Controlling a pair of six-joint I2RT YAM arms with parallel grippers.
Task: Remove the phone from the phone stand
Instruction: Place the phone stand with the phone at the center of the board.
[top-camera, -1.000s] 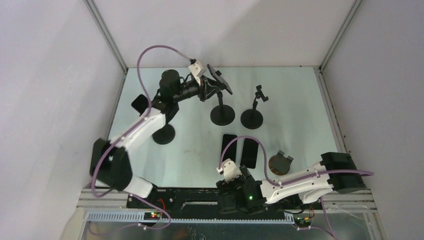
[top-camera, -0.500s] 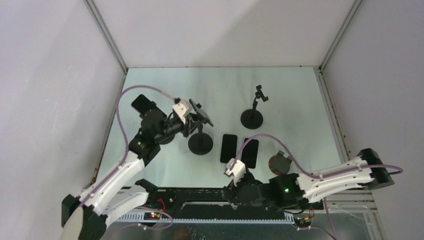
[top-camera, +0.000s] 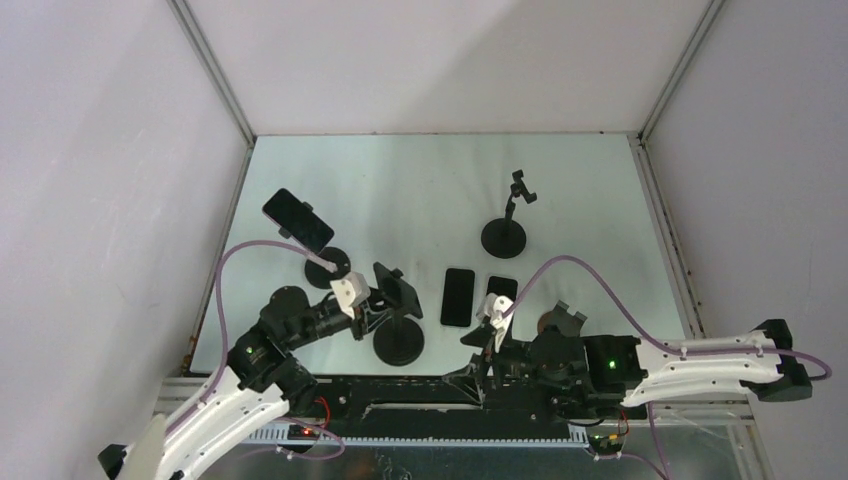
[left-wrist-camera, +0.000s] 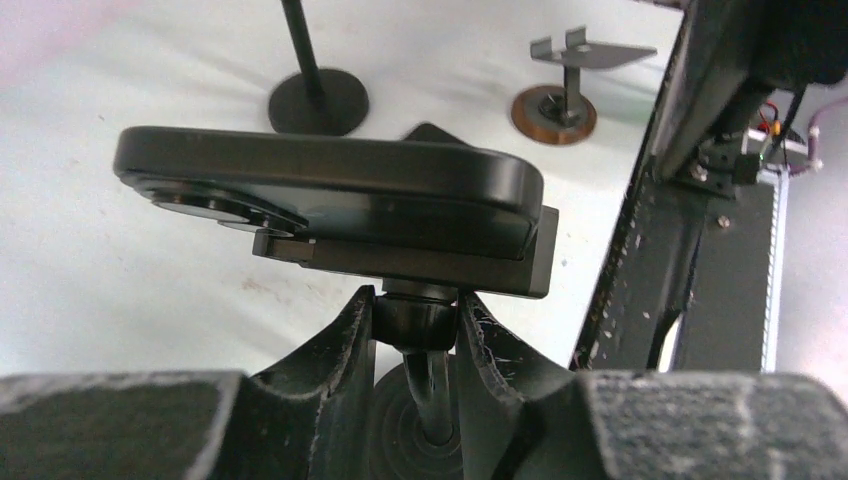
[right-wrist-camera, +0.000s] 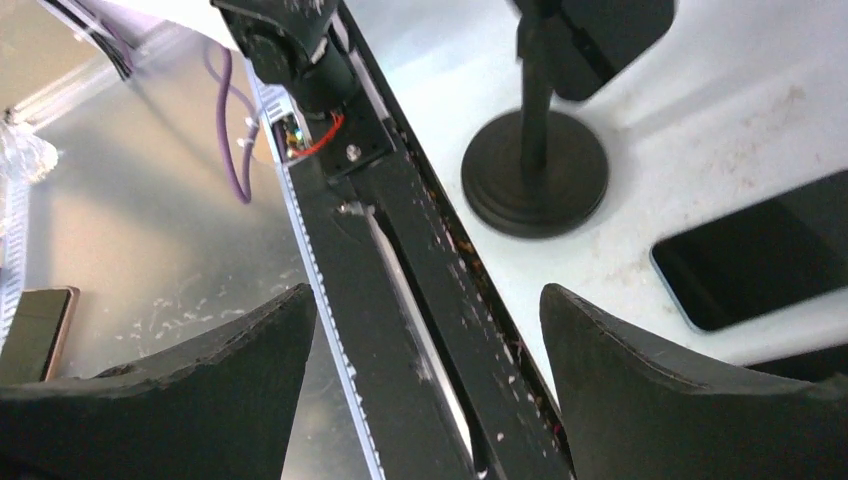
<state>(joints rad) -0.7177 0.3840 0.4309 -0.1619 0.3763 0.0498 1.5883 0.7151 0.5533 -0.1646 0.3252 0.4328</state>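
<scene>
A black phone (top-camera: 398, 292) sits in the cradle of a black phone stand (top-camera: 400, 346) near the table's front edge. My left gripper (top-camera: 375, 308) is shut on this stand's neck just under the cradle. In the left wrist view my left gripper (left-wrist-camera: 418, 322) clamps the ball joint, with the phone (left-wrist-camera: 330, 180) lying flat in the cradle above the fingers (left-wrist-camera: 345, 345). My right gripper (top-camera: 480, 362) is open and empty over the front rail, right of the stand. In the right wrist view the right gripper (right-wrist-camera: 430, 380) spans the black rail, with the stand's base (right-wrist-camera: 535, 172) beyond.
A second phone on a stand (top-camera: 298, 220) stands at the left. An empty clamp stand (top-camera: 505, 235) is at the back right. Two phones (top-camera: 458, 297) lie flat in the middle. A brown-based holder (top-camera: 560, 325) sits by my right arm. The black rail (top-camera: 400, 395) runs along the front.
My left gripper has carried the stand with the phone from the back middle toward the front edge. My right gripper has risen and turned.
</scene>
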